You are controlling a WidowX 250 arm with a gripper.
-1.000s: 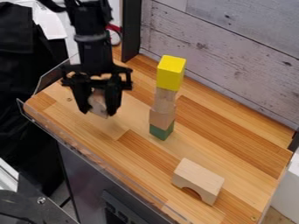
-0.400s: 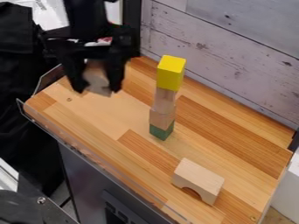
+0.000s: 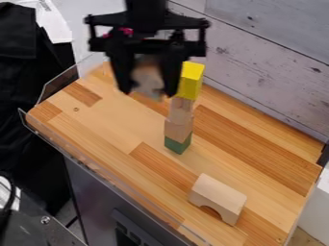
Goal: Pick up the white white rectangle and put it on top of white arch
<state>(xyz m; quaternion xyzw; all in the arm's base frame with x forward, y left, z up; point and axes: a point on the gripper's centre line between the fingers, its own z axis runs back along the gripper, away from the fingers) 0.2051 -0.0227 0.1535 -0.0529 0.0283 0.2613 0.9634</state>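
Arm [image 3: 146, 8] enters from the top edge; the gripper [image 3: 147, 91] hangs downward above the upper part of the table [image 3: 103, 122]. Fingers [image 3: 172, 72] are clamped on a pale block [image 3: 149, 79], held above the table surface. The block is beige-white; its exact shape cannot be determined. One finger overlaps the left side of a yellow block [image 3: 193, 79] in the view; contact cannot be confirmed. The yellow block tops a tower of light wood pieces [image 3: 179, 129] on a green block [image 3: 177, 146]. A light wood arch [image 3: 220, 193] stands upright near the lower right, opening at its base, apart from the tower.
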